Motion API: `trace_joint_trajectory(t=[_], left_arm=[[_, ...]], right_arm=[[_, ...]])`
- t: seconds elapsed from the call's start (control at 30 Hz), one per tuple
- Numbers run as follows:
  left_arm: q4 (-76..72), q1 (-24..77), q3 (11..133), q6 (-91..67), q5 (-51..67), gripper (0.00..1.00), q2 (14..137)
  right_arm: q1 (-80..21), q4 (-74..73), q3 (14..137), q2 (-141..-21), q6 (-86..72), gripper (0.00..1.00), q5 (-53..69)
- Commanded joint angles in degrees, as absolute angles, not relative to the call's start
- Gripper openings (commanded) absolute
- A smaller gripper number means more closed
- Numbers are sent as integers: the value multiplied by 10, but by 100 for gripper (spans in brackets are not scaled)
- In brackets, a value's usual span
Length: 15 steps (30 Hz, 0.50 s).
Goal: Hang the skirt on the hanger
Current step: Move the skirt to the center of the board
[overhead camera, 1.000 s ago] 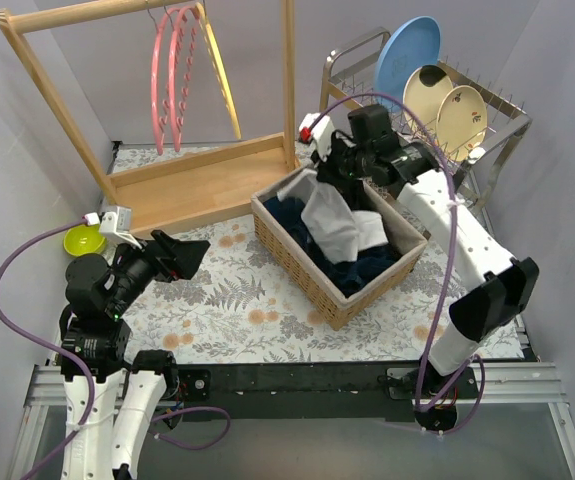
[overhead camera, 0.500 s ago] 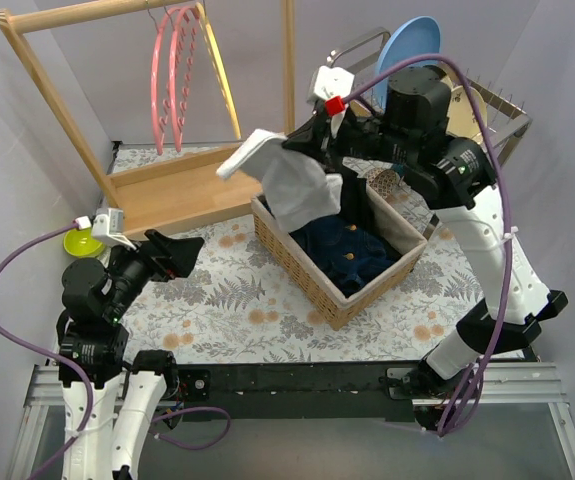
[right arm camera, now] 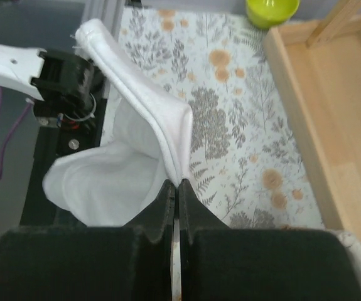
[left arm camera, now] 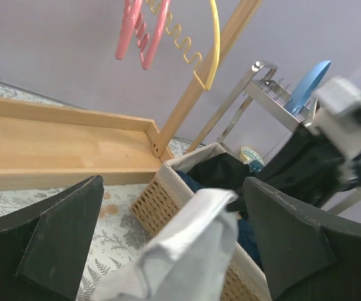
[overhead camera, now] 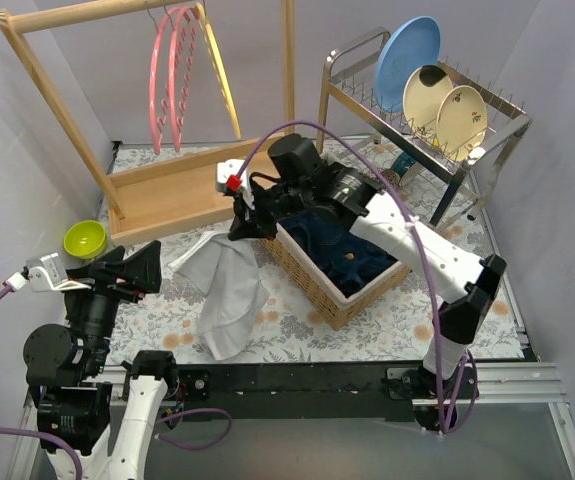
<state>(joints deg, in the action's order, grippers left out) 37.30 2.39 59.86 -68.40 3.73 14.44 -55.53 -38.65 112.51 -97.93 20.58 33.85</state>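
The white skirt [overhead camera: 225,290] hangs in the air over the floral table left of the wicker basket [overhead camera: 312,282]. My right gripper [overhead camera: 241,230] is shut on its top fold, the fingers pinching the cloth [right arm camera: 167,144] in the right wrist view. The skirt also shows in the left wrist view [left arm camera: 180,251], between my left fingers but apart from them. My left gripper [overhead camera: 137,268] is open and empty, left of the skirt. Pink hangers [overhead camera: 172,75] and a yellow hanger [overhead camera: 222,85] hang on the wooden rack [overhead camera: 167,190].
The basket holds dark blue clothes [overhead camera: 352,250]. A dish rack [overhead camera: 437,120] with plates stands at the back right. A green bowl [overhead camera: 84,238] sits at the left beside the rack's base.
My right gripper carried the white skirt out of the basket, leftward through the air over the table. My left arm drew back towards the near left.
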Motion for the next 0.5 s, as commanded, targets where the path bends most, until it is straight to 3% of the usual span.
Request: trace_joint_trajectory(t=[0.0, 0.07, 0.23, 0.37, 0.47], left_arm=[[401, 25, 592, -682, 19, 94, 166], [398, 25, 583, -683, 33, 95, 168], [405, 25, 549, -690, 68, 95, 185], [408, 25, 513, -700, 115, 94, 211], [400, 25, 478, -716, 141, 94, 232]], right_arm=[[-544, -333, 1085, -1012, 221, 2, 288], [-525, -327, 1059, -1047, 222, 16, 246], [-496, -349, 1071, -1100, 242, 34, 110], [-485, -332, 1041, -1041, 262, 56, 118], [-487, -375, 1020, -1010, 334, 63, 233]])
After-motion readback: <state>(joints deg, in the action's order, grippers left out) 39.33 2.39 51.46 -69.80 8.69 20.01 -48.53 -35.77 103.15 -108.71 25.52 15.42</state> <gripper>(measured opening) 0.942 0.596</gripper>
